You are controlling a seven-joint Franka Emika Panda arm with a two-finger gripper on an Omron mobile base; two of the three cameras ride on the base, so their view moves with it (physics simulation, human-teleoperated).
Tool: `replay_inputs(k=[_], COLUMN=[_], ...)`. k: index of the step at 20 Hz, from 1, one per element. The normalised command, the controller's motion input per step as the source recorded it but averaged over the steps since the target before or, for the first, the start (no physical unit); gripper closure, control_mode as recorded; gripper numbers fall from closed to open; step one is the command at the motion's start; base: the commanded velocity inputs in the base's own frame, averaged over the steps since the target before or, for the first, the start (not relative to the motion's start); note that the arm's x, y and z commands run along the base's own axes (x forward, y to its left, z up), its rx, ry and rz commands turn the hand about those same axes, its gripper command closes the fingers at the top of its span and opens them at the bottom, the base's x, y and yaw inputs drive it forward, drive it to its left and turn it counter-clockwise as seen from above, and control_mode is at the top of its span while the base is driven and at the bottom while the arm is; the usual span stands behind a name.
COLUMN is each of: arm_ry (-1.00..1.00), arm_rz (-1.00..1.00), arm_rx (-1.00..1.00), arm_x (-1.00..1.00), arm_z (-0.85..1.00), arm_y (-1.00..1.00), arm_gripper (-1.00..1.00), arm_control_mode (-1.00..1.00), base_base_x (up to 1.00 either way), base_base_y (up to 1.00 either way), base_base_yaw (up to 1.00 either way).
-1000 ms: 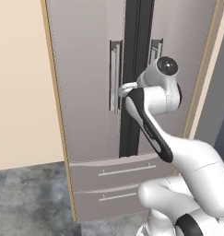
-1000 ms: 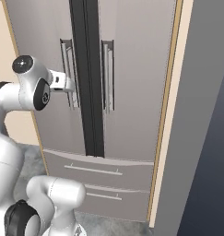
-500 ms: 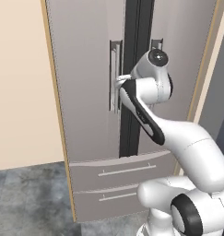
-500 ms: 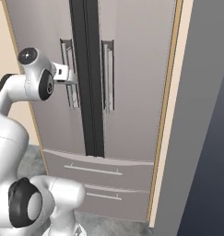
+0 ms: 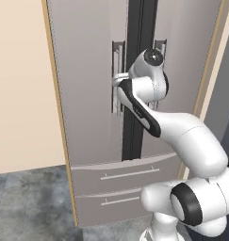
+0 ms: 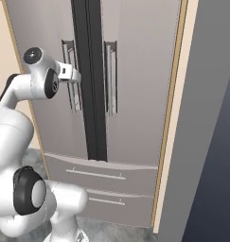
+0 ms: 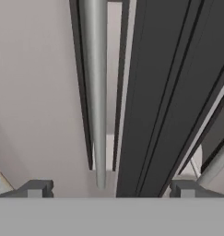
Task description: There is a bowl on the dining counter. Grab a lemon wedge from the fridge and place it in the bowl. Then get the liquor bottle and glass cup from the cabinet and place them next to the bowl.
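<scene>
The fridge [image 5: 92, 94] stands shut, both doors closed on the dark centre seam, the two drawer fronts [image 6: 104, 182] below closed as well; any lemon wedge would be behind those doors and cannot be seen. The arm [image 5: 182, 136] reaches up to the left door, and the gripper [image 7: 109, 189] faces the left door's handle [image 7: 96, 92] with its jaws spread wide and nothing held. In the hand view the bar runs between the two fingertips [image 7: 37, 188] but nearer the left one, with the dark seam taking the rest of the gap. The chief risk, as I judge it, is closing off-centre: one finger may strike the bar first and push the hand aside, or the other may catch the door's edge at the seam. A shallow grip could also slip once the door is pulled.
</scene>
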Motion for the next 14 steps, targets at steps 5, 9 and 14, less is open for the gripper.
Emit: replay_inputs(k=[5,9,14], arm_ry=[0.0,0.0,0.0], arm_rz=[-0.02,-0.01,-0.02], arm_rx=[0.01,0.01,0.0], arm_x=[0.47,0.51,0.5], arm_z=[0.0,0.0,0.0], arm_y=[0.15,0.14,0.02], arm_gripper=[-1.0,-1.0,-1.0], arm_control_mode=[-1.0,-1.0,-1.0], base_base_x=[0.0,0.0,0.0], base_base_y=[0.0,0.0,0.0], base_base_yaw=[0.0,0.0,0.0])
